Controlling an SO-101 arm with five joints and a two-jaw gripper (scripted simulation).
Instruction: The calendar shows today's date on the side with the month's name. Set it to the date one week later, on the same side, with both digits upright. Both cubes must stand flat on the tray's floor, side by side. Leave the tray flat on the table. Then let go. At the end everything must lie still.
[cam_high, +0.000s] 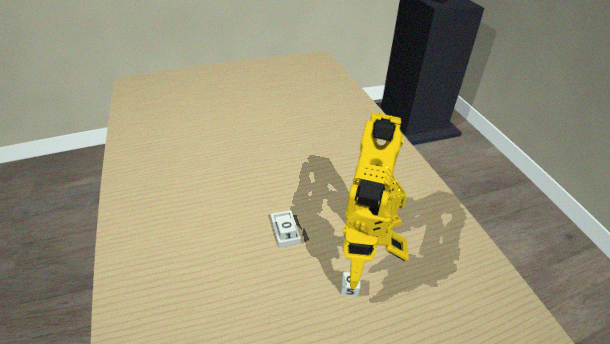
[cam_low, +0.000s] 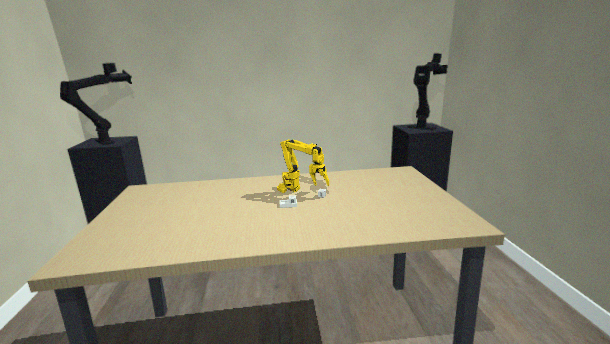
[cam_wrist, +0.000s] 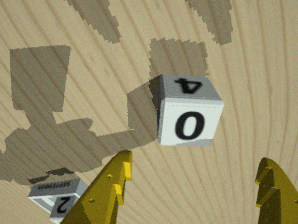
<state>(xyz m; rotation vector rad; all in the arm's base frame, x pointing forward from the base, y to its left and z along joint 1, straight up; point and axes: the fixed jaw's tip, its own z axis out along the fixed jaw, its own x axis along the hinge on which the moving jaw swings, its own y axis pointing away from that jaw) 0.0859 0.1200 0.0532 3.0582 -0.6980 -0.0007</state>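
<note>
Top view: yellow arm reaching over a loose cube, with the calendar tray standing apart

The arm (cam_high: 370, 195) (cam_low: 300, 147) is leaning out over a wooden table (cam_high: 200, 150) (cam_low: 240, 225) (cam_wrist: 250, 30), and its gripper (cam_high: 380, 272) (cam_low: 321, 184) (cam_wrist: 197, 156) is pointing down near a loose white cube (cam_high: 347, 286) (cam_low: 322, 193) (cam_wrist: 189, 111). That cube is sitting inside the table's edges, outside the tray (cam_high: 290, 243) (cam_low: 284, 204) (cam_wrist: 59, 185). A wide gap is separating the two. In the exterior view, the tray is lying nearer the table's front edge than the arm's foot. Its shadows are spreading across the wood on both sides.

The jaws are standing apart, holding nothing. In the wrist view, the loose cube is showing beyond the fingertips, with room between them.

The loose cube is resting flat, showing a black 0 on top, a 4 on one side and a 5 on another. The white tray is lying flat on the table, carrying a second cube (cam_high: 286, 227) (cam_low: 293, 199) (cam_wrist: 62, 205). This one is showing 0 on top, with 1 and 2 on its sides. The tray's visible wall is reading SEPTEMBER in the wrist view.
</note>
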